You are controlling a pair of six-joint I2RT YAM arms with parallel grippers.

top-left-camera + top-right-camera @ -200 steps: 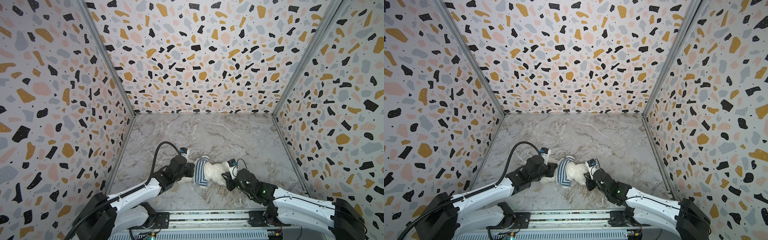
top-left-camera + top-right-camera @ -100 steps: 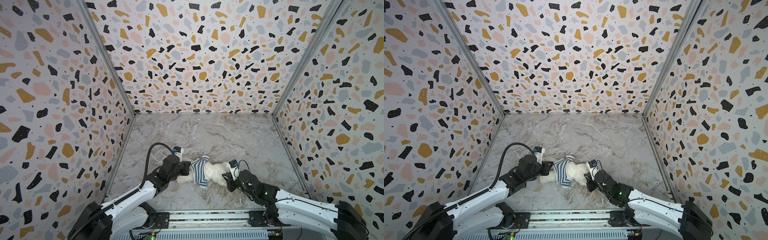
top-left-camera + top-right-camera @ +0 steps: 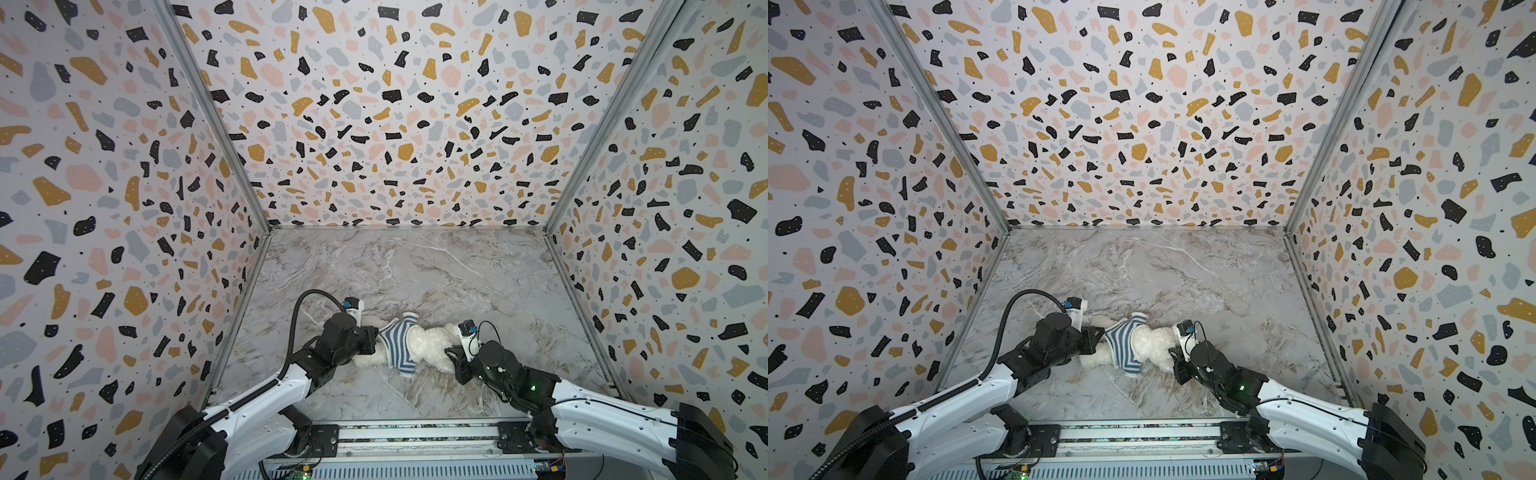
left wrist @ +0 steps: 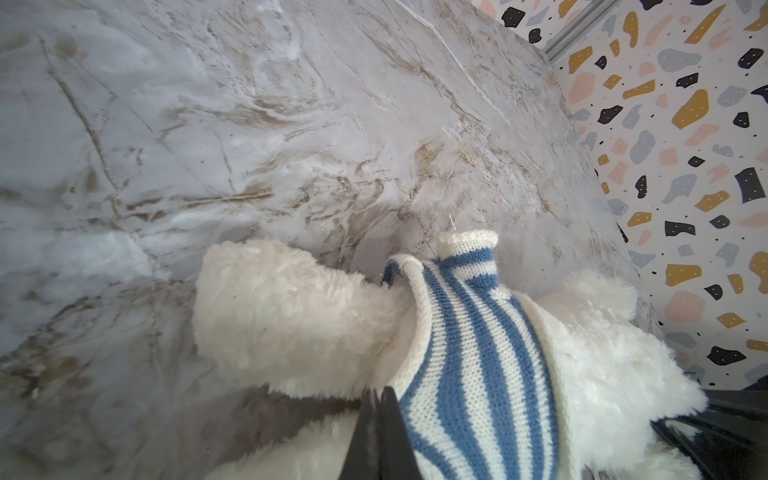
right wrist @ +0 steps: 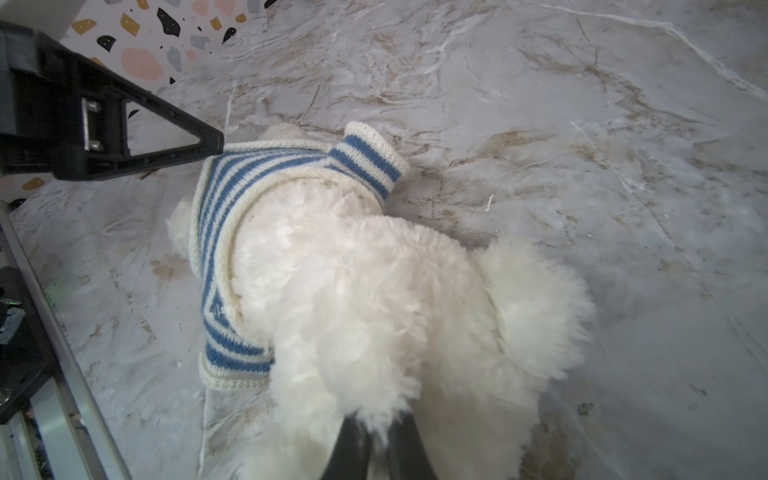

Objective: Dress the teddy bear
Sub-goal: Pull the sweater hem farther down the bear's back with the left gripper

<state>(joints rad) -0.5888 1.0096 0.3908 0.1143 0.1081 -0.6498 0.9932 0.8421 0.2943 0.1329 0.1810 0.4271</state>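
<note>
**Top views.** The teddy bear (image 3: pixel 428 343) lies on the marble floor (image 3: pixel 415 270) between the two grippers. The striped shirt (image 3: pixel 397 343) is banded round its body at the end nearest the left gripper (image 3: pixel 372 338). The right gripper (image 3: pixel 451 357) is at the bear's opposite end. Compared with a second ago, the left gripper has drawn back a little. The shirt now spreads wider toward it, while the right gripper has barely shifted.

**Left wrist view.** The left gripper's jaws are together. They appear pinched on the shirt's cream edge, which is directly at the fingertips (image 4: pixel 380 432). Bare fur lies just beside and beyond them.

**Right wrist view.** The right gripper (image 5: pixel 376 436) is clamped on a tuft of the bear's fur and anchors it. Farther out from this gripper, one sleeve (image 5: pixel 365 162) stands up empty.

**Assessment.** The pull is stretching and sliding the shirt along the body against the right gripper's hold. Which end is the head cannot be determined. With the sleeve unfilled, I judge the dressing incomplete. There is a risk that the fur grip slips.
</note>
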